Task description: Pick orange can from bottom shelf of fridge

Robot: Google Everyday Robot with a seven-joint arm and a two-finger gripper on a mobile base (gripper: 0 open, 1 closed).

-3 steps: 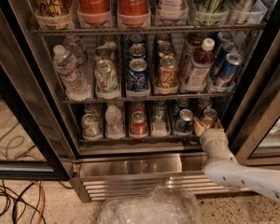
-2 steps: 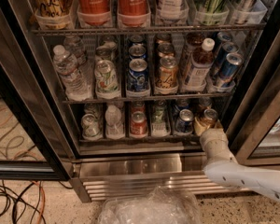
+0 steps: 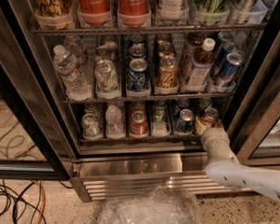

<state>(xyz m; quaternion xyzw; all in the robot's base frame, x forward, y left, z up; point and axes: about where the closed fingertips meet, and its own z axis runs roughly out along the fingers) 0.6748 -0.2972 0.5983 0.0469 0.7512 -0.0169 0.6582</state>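
Note:
The orange can (image 3: pixel 209 116), coppery with a silver top, stands at the right end of the bottom shelf (image 3: pixel 123 137) of the fridge (image 3: pixel 30 101). My gripper (image 3: pixel 210 127) is at the end of the white arm that comes in from the lower right. It sits right at the front of the orange can, against its lower part. The can's lower half is hidden behind the gripper.
On the bottom shelf, left of the orange can, stand a blue can (image 3: pixel 184 121), a red can (image 3: pixel 138 123) and small bottles. The black door frame (image 3: pixel 252 111) is close on the right. The steel vented base (image 3: pixel 130 169), a crumpled plastic bag (image 3: pixel 149 208) and floor cables (image 3: pixel 11 197) lie below.

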